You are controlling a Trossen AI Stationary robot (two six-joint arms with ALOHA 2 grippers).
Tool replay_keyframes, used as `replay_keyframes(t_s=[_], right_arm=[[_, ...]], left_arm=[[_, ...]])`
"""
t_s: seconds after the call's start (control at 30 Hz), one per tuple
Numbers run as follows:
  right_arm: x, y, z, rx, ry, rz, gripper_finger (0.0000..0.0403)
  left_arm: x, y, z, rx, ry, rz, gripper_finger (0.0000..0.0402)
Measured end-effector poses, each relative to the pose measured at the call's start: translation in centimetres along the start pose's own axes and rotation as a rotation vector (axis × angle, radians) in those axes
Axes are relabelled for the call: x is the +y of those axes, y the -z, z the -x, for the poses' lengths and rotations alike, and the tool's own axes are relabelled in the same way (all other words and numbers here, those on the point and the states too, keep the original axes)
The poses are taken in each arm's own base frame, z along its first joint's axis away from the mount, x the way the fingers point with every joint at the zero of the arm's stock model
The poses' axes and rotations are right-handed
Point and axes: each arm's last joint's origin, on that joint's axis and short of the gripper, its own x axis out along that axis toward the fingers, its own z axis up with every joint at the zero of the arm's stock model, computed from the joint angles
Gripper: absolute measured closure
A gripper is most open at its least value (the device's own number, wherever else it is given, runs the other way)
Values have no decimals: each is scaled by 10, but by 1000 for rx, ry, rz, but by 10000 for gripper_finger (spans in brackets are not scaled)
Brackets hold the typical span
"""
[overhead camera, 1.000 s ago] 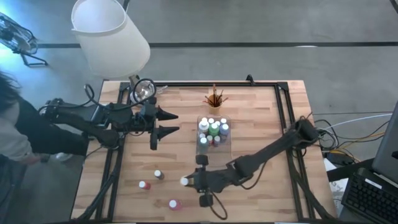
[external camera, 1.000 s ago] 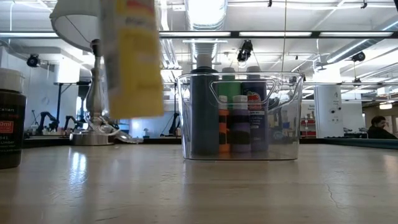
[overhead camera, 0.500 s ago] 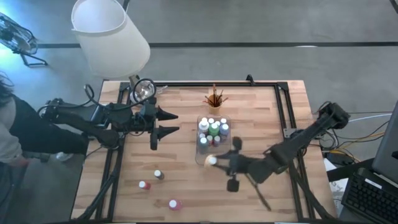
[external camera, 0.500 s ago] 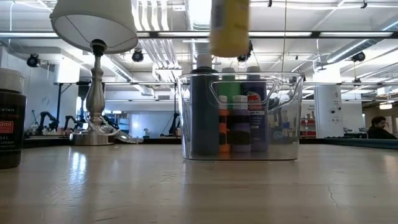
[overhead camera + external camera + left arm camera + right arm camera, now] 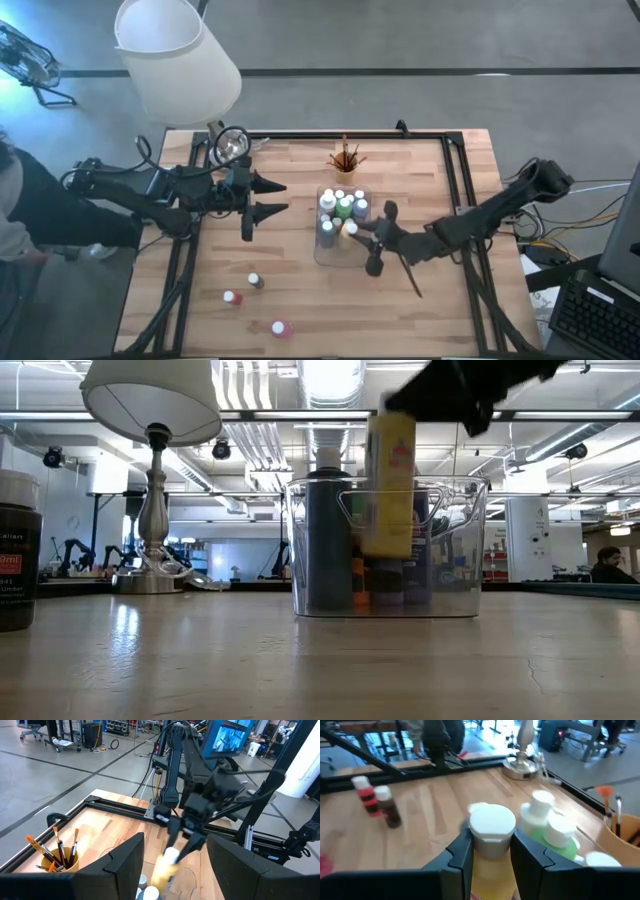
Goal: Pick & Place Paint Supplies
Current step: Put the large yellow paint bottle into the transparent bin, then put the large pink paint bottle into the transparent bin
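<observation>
My right gripper [image 5: 357, 233] is shut on a yellow paint bottle with a white cap [image 5: 347, 228] above the clear tray [image 5: 322, 250], which holds several bottles [image 5: 342, 205]. In the low view the yellow bottle [image 5: 390, 485] hangs upright partly inside the tray [image 5: 320, 550]. A brown bottle [image 5: 254, 281], a red one [image 5: 231, 297] and a pink one [image 5: 280, 327] stand on the near left of the table. Brushes stand in the orange cup [image 5: 346, 158]. My left gripper [image 5: 285, 197] waits open, left of the tray. My right gripper pinches the yellow bottle between its two fingers [image 5: 461, 854], on the upper body just below the white cap [image 5: 492, 849]. It reaches in from the table's right side. The bottle is lifted clear and upright; its lower end [image 5: 388, 545] is inside the tray.
A lamp with a white shade [image 5: 175, 60] stands at the far left corner, its base [image 5: 230, 145] near my left arm. A dark bottle [image 5: 18, 565] sits at the low view's left edge. A black frame [image 5: 455, 170] borders the table. A person [image 5: 20, 215] stands at the left.
My right gripper has carried the yellow bottle from the near middle of the table up, then toward the far edge and right, to above the tray. In the last half second it lowered the bottle. It stayed shut on it.
</observation>
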Motion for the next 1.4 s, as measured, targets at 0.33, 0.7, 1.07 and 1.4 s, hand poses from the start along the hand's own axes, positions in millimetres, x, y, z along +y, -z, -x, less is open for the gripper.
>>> replay_keyframes(t_s=[0.33,0.7,1.07,1.4], right_arm=[[-14,30,-20,21,31,-33,311],[-14,44,-42,39,45,-31,311],[-15,33,-32,17,11,-50,203],[-8,2,8,-77,-98,-20,201]], left_arm=[[0,0,0,-1,0,0,179],[0,0,0,-1,0,0,179],[0,0,0,-2,0,0,179],[0,0,0,2,0,-1,179]])
